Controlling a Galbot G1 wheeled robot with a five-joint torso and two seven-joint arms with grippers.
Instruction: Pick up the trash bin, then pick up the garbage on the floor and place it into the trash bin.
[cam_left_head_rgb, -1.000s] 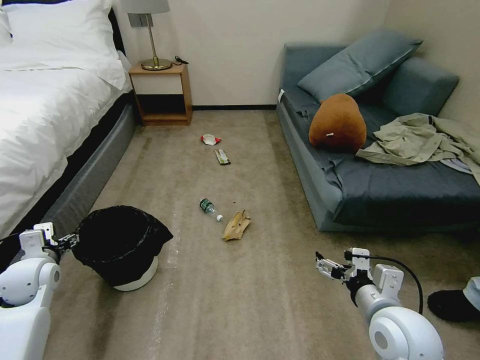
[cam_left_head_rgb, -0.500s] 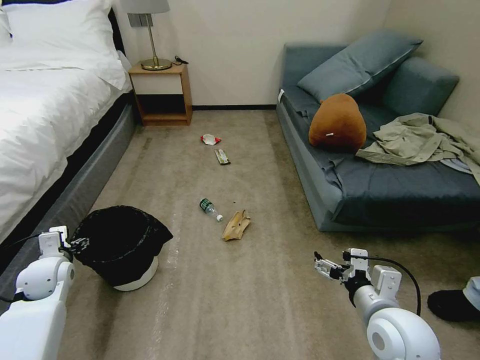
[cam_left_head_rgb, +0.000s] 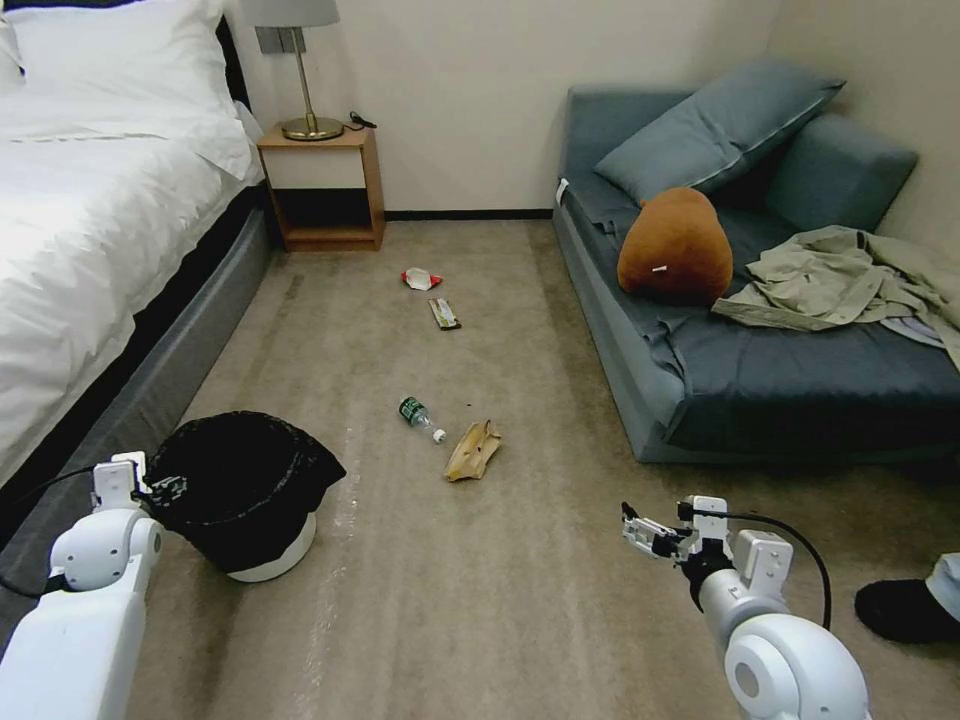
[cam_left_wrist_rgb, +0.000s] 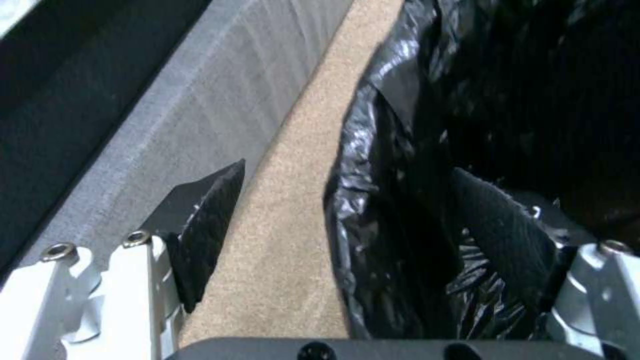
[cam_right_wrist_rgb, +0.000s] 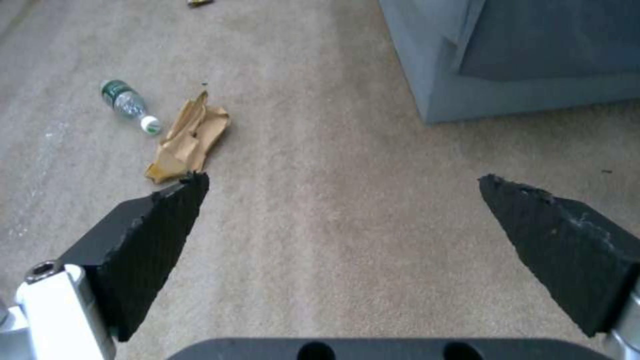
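Two tools work low over the carpet (cam_left_head_rgb: 520, 600): the left tool (cam_left_head_rgb: 165, 490) straddles the bin (cam_left_head_rgb: 245, 490) rim, one finger inside the black liner and one outside, not closed; the right tool (cam_left_head_rgb: 640, 528) hangs spread wide, empty. Four litter pieces lie apart ahead: paper bag (cam_left_head_rgb: 472, 450), bottle (cam_left_head_rgb: 418, 414), dark wrapper (cam_left_head_rgb: 444, 313), red-white wrapper (cam_left_head_rgb: 420, 279). One bed (cam_left_head_rgb: 90, 230) stands left, one sofa (cam_left_head_rgb: 780, 370) right.
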